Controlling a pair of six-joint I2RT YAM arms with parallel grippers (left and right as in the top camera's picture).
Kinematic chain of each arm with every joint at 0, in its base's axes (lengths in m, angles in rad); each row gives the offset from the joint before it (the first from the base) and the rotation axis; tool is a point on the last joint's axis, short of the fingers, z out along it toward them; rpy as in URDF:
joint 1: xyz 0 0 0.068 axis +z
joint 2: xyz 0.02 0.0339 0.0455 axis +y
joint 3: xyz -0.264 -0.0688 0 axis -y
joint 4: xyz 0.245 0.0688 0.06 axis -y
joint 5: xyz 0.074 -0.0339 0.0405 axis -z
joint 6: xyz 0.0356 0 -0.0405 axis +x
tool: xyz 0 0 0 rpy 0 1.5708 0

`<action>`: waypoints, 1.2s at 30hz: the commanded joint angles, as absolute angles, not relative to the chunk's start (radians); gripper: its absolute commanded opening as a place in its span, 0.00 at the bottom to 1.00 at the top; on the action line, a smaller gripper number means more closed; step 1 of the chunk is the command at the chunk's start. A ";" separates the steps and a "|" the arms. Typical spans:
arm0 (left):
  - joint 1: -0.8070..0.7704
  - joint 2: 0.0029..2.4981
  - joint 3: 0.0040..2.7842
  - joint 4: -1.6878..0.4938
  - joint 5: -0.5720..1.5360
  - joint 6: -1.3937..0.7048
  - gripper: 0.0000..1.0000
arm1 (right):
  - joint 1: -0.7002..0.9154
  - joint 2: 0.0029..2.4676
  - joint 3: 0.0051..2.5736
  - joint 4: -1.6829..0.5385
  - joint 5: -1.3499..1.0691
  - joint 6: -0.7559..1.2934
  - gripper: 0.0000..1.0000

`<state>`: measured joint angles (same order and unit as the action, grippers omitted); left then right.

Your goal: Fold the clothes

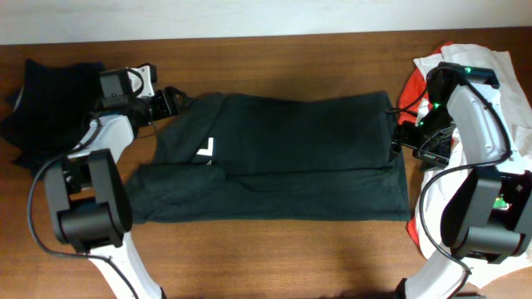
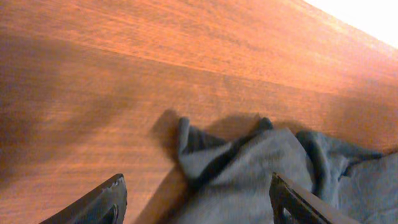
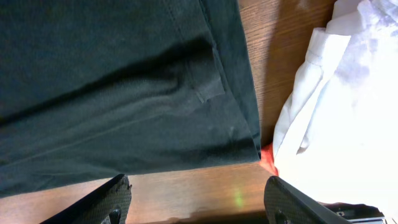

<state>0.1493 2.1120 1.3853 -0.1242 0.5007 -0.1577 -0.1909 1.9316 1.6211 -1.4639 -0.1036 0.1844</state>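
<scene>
A dark green shirt [image 1: 283, 158] lies spread across the middle of the table, partly folded, with a white label [image 1: 206, 150] near its left end. My left gripper [image 1: 170, 101] is open and empty over the shirt's bunched far-left corner [image 2: 249, 168]. My right gripper [image 1: 397, 137] is open and empty at the shirt's right edge [image 3: 124, 93], above bare wood.
A pile of white [image 1: 499, 83] and red clothes [image 1: 413, 87] lies at the right edge; it also shows in the right wrist view [image 3: 336, 112]. A dark folded garment [image 1: 46, 100] lies at the far left. The wooden table [image 1: 274, 249] runs bare along the front.
</scene>
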 commanded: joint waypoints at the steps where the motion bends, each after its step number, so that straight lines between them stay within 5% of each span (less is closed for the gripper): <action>1: 0.130 2.181 1.402 -0.083 0.535 -0.194 0.73 | -0.197 1.920 1.633 -1.470 -0.113 0.189 0.72; 13: 0.075 2.258 1.402 -0.001 0.403 -0.195 0.63 | -0.197 1.920 1.633 -1.489 -0.112 0.189 0.72; 19: 0.075 2.262 1.404 0.068 0.403 -0.224 0.32 | -0.197 1.920 1.633 -1.488 -0.112 0.189 0.72; 22: 0.075 2.262 1.406 0.068 0.403 -0.229 0.01 | -0.197 1.920 1.633 -1.488 -0.112 0.189 0.72; 32: 0.166 2.219 1.917 -0.200 0.324 -0.235 0.02 | -0.197 1.920 1.633 -1.477 -0.112 0.189 0.72; 36: 0.159 2.225 1.920 -0.273 0.324 -0.230 0.27 | -0.197 1.920 1.633 -1.475 -0.112 0.189 0.72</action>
